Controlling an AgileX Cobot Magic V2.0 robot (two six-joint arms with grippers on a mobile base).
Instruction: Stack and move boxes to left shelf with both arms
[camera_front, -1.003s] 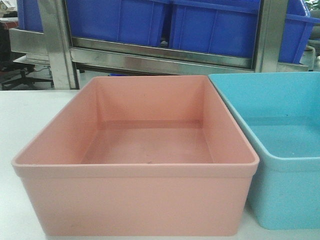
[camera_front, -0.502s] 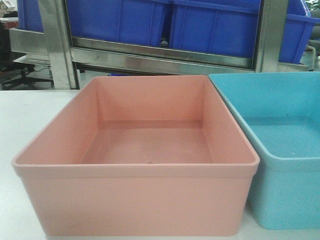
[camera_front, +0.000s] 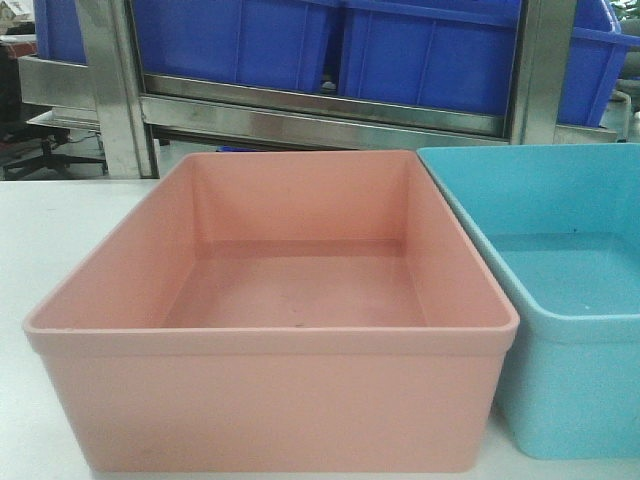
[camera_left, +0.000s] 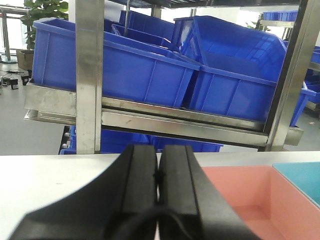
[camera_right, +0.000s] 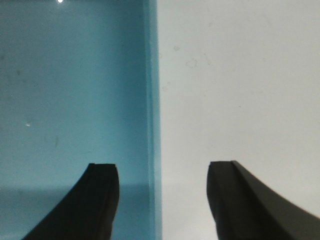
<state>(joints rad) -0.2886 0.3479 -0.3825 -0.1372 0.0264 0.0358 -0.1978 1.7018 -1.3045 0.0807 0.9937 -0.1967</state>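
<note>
Two empty boxes stand side by side on the white table. The salmon pink box (camera_front: 290, 300) is in the middle and the sky blue box (camera_front: 560, 290) touches it on the right. In the left wrist view my left gripper (camera_left: 158, 159) is shut on nothing, hovering over the table left of the pink box (camera_left: 245, 200). My right gripper (camera_right: 165, 170) is open and straddles the blue box's right wall (camera_right: 153, 100). One finger (camera_right: 102, 200) is inside the box and the other finger (camera_right: 235, 200) is outside, over the table. The left shelf is out of view.
Behind the table stands a steel rack (camera_front: 320, 120) with upright posts (camera_front: 110, 90), loaded with large dark blue bins (camera_front: 420, 50). The same rack (camera_left: 190, 125) and bins (camera_left: 125, 70) fill the upper part of the left wrist view. White table (camera_right: 240, 75) lies right of the blue box.
</note>
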